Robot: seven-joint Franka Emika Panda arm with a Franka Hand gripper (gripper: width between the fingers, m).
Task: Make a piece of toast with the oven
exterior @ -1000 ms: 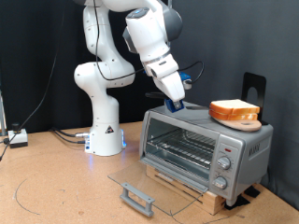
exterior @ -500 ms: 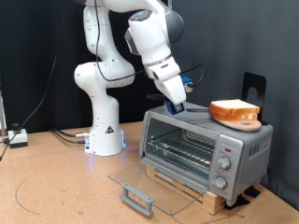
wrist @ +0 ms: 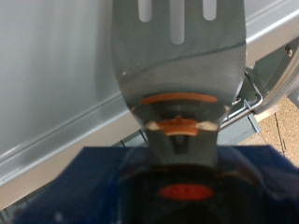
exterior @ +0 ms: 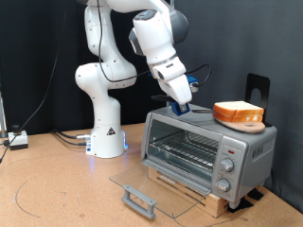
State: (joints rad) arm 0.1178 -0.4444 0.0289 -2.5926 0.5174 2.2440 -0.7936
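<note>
**Toast waits on the oven roof as the arm drifts sideways with a spatula**

The toast (exterior: 237,109) lies on a round wooden board (exterior: 241,120) on top of the oven (exterior: 206,151), at the centre-right of the exterior view. Two slices rest on the board. The oven's glass door (exterior: 142,186) hangs fully open, lying flat in the lower middle of the frame with its bar handle (exterior: 138,200) nearest the camera, and the wire rack (exterior: 185,151) inside looks bare.

Over the last second the gripper (exterior: 182,98) has drifted a little towards the right of the exterior view; it now sits at much the same height above the roof's left end as before. The bread, the board and the door have not moved. So the door is already open, but no bread has reached the rack.

The fingers themselves are about half open, held apart by the handle they grip. A slotted grey spatula (wrist: 177,56) with a black handle juts straight out from the hand. Its blade hangs over the oven's pale grey top, with a rack corner showing at the edge of the wrist view. It carries nothing.
</note>
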